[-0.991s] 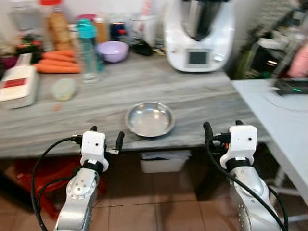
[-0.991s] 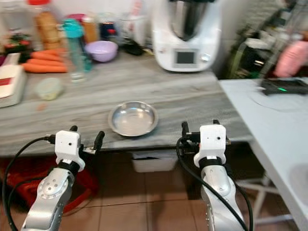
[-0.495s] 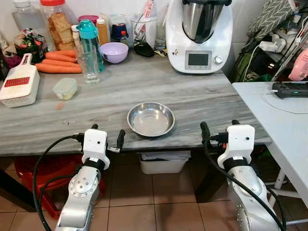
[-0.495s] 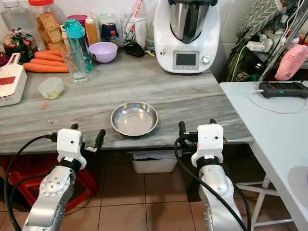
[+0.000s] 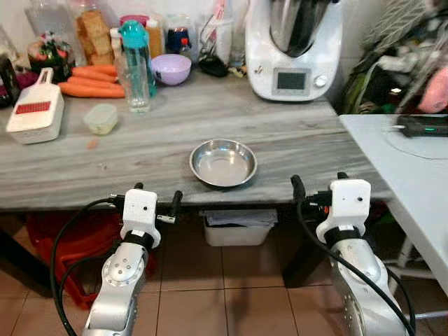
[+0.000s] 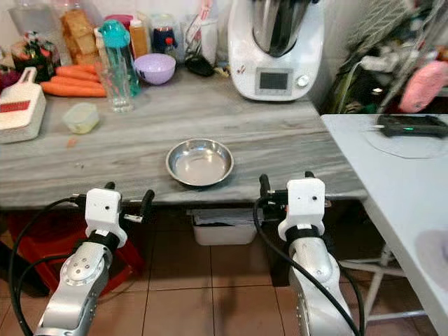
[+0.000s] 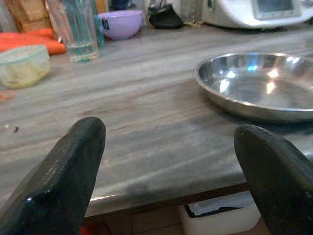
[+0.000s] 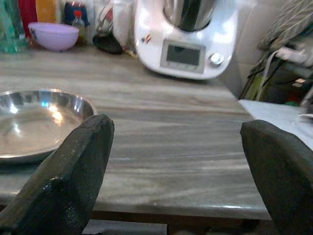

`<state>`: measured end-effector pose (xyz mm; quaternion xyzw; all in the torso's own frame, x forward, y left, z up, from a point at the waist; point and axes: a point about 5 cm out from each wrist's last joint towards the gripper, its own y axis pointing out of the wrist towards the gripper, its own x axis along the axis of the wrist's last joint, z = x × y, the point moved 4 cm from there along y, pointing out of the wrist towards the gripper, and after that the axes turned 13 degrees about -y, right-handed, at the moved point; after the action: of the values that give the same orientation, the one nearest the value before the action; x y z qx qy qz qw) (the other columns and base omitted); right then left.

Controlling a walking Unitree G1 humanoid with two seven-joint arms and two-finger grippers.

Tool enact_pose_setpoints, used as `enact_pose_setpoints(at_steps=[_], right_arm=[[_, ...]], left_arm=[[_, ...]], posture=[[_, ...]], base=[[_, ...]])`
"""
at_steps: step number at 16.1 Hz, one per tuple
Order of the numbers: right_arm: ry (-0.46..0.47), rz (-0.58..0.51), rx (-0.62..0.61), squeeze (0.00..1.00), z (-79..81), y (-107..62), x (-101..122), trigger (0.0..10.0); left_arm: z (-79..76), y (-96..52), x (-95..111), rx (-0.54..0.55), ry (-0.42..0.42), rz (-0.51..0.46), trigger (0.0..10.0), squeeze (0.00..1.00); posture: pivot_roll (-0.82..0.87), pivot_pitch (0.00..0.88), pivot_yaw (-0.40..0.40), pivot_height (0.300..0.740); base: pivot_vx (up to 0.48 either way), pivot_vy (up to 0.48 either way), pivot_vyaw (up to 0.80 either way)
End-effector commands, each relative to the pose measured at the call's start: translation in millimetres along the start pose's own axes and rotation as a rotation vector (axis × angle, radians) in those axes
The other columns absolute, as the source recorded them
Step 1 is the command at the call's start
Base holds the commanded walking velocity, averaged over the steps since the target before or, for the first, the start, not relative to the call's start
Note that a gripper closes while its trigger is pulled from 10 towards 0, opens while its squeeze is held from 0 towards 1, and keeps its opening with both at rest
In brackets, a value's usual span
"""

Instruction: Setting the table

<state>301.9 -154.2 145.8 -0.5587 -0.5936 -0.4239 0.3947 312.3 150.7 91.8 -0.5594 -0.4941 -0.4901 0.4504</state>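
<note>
So the steel bowl sits near the front edge of the grey counter. Left gripper and right gripper hover just in front of that edge, both with fingers spread apart, holding nothing.

- Left arm raised forward, silver forearm angled up, cable looping off the wrist.
- Left gripper: fingers spread wide apart, nothing between them.
- Right arm raised forward a little higher.
- Right gripper: fingers spread wide apart, holding nothing.
</note>
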Motion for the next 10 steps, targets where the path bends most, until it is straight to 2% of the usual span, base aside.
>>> enact_pose_setpoints(at_steps=[1,10], right_arm=[[0.001,0.0,-0.016,0.0,-6.0,0.3,0.5,10.0],[0.004,0.002,-0.026,0.0,-7.0,1.3,-0.1,10.0]], left_arm=[[-0.8,0.7,0.2,0.001,0.008,-0.001,10.0,0.0],[-1.5,1.2,0.3,-0.008,0.016,-0.002,10.0,0.0]], posture=[[-0.07,0.0,-0.023,0.74],[-0.06,0.0,-0.017,0.74]], base=[[-0.255,0.0,0.0],[-0.287,0.0,0.0]])
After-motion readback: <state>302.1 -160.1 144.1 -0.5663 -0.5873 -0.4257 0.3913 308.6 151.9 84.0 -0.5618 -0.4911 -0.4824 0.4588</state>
